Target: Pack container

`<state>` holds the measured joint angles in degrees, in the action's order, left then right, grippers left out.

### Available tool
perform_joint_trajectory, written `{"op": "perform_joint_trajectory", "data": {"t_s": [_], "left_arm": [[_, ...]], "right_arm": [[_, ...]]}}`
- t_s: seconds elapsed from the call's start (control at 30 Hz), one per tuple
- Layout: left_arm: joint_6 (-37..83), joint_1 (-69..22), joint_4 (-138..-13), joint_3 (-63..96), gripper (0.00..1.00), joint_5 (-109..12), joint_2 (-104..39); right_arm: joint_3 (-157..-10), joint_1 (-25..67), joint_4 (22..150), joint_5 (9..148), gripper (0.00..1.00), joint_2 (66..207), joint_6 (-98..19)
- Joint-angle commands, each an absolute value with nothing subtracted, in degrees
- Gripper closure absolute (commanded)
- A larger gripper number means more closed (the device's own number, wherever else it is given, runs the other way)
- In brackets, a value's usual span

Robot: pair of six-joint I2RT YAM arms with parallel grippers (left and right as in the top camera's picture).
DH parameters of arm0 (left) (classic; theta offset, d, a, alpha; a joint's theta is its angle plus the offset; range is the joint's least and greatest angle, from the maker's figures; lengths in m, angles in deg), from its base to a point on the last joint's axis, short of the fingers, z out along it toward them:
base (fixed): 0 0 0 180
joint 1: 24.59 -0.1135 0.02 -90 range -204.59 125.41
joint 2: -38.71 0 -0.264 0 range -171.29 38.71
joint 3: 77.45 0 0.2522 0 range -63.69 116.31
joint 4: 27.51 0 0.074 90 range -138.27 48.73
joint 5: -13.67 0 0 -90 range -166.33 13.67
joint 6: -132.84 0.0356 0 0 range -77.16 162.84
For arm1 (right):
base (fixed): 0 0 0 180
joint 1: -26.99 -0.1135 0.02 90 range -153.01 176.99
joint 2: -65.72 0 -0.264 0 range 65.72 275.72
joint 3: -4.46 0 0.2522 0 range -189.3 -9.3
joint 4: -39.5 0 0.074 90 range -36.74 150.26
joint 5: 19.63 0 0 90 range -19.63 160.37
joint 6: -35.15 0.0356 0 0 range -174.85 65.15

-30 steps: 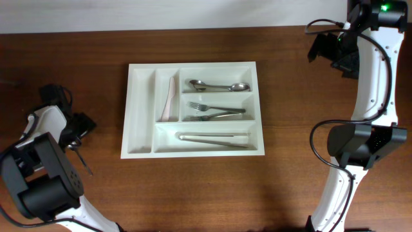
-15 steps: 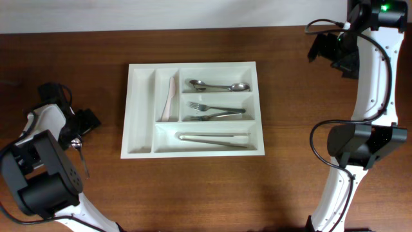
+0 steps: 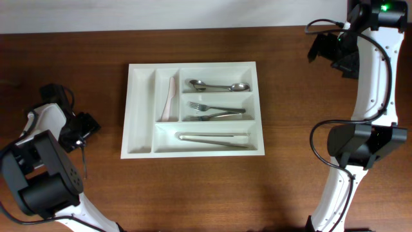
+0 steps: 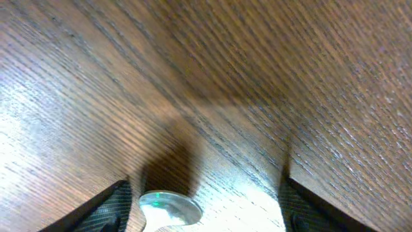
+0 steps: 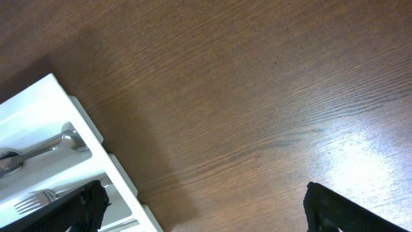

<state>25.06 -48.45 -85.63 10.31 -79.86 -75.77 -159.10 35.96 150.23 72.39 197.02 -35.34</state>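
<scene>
Cutlery tray (image 3: 140, 109) on table (image 3: 193, 193), holding spoons (image 3: 219, 86), forks (image 3: 215, 113), tongs (image 3: 212, 138), pale knife (image 3: 170, 100), left claw (image 4: 206, 206) spread astride loose spoon (image 4: 168, 207), right claw (image 5: 212, 212) spread beyond tray's right end

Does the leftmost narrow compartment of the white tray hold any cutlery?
No, in the white tray the leftmost narrow compartment is bare; the pale knife lies in the one beside it.

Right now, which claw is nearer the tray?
Left. The left claw is just left of the tray; the right claw is farther away, off its upper-right corner.
</scene>
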Motion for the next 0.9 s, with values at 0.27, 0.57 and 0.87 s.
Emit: {"op": "perform_joint_trajectory", "data": {"t_s": [0.27,0.57,0.87], "left_arm": [[25.3,-48.8,-86.0,6.7,0.49,-86.9,-79.4],[25.0,-48.8,-87.4,6.5,0.57,-85.9,-79.4],[24.2,-48.8,-88.1,6.5,0.66,-81.7,-79.4]], "right_arm": [[-159.4,36.0,150.4,72.7,0.01,196.3,-34.8],[-159.4,36.0,150.4,72.7,0.01,196.3,-34.9],[-159.4,36.0,150.4,72.7,0.01,196.3,-34.8]]}}
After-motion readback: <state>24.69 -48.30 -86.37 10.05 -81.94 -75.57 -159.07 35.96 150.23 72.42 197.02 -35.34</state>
